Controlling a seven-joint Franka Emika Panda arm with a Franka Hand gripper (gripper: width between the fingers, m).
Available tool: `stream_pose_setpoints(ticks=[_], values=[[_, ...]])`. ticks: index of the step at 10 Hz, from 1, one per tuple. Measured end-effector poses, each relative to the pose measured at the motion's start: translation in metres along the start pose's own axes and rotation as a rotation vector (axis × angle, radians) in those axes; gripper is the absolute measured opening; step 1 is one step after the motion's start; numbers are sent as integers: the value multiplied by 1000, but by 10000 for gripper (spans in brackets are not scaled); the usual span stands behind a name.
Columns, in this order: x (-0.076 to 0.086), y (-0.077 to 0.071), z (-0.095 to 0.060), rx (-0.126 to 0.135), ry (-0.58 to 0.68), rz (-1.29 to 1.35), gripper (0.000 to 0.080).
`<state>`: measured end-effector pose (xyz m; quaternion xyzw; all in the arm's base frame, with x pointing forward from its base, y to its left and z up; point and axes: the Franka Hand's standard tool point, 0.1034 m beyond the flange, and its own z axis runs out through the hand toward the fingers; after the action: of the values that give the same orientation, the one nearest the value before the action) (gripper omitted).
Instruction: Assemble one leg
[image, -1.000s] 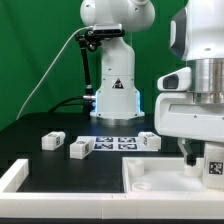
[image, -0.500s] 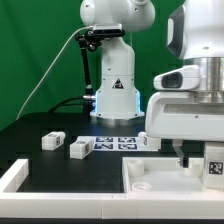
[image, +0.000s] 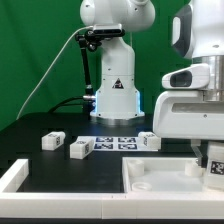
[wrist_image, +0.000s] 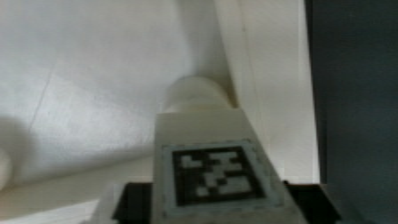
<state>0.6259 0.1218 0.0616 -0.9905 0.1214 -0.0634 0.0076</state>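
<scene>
The arm's wrist has turned since half a second ago. The pincer (image: 207, 158) is clamped on the small white plastic block-like leg with a black-and-white tag (image: 214, 162), lower right, tip down over the large flat white square panel with raised rim (image: 150, 178). My guess is it's twisting the leg in. Can't tell if it's seated.

Arm body: white Franka, glossy shell.

We record the arm (image: 112, 55) as white, built of rounded links with a silver band at the visible joint. A thin white cable (image: 50, 65) leads to a black fitting near its top. The pedestal bears a black triangle label (image: 117, 85) and glows pale blue. The gripper (image: 203, 160) has a boxy white housing and dark fingers (image: 191, 155).
</scene>
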Motion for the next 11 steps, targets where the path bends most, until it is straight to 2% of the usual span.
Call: stream_pose_setpoints(ticks=[1, 5, 6, 9, 11], values=[[1, 4, 1, -4, 0, 5, 271], [0, 3, 1, -3, 1, 44, 271], [-1, 3, 1, 7, 18, 210, 271], [-3, 4, 2, 2, 29, 617, 271], [-3, 7, 2, 15, 4, 946, 271]])
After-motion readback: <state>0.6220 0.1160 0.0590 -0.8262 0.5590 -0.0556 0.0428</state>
